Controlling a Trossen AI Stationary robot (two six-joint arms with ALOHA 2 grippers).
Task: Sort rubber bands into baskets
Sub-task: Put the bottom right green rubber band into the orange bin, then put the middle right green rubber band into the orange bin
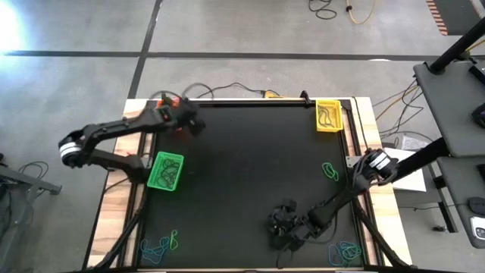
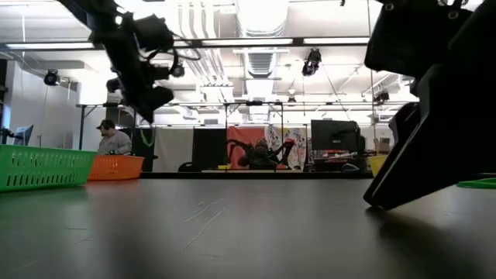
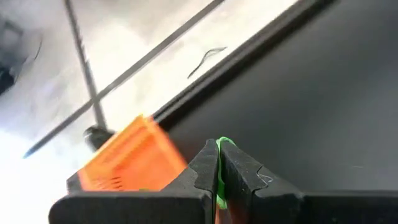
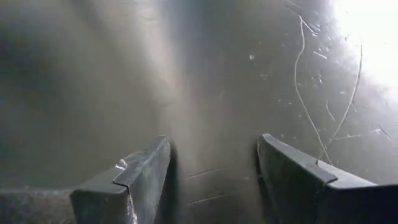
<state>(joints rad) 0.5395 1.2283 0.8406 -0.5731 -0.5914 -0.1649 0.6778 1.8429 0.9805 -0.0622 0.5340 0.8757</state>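
We saw the left gripper [image 3: 217,177] pinched tight on a green band [image 3: 222,147], whose loop poked out between the fingertips. It hung at the far left corner of the table, just above the orange basket [image 3: 127,158], which sat against the far edge. The right gripper [image 4: 211,180] stood wide, fingers well apart with nothing between them, low over the near middle of the mat [image 1: 250,167].

The mat was black and matte, scuffed with fine pale scratches, and it covered most of a light wooden tabletop [image 1: 114,205] that showed as strips along the left and right sides. On it, the green basket [image 1: 166,171] lay at the left with dark bands inside, and the yellow basket [image 1: 328,115] sat at the far right corner, also with bands in it. Loose bands lay in three places: a teal and green cluster [image 1: 159,245] at the near left, a blue cluster [image 1: 345,252] at the near right, and a few green ones [image 1: 330,170] by the right edge.

Around the table, the floor [image 1: 250,30] was grey concrete crossed by dark lines, with cables trailing over it. In the low view the room behind was a bright workshop with ceiling lights, monitors and a seated person [image 2: 114,139] at the far left.
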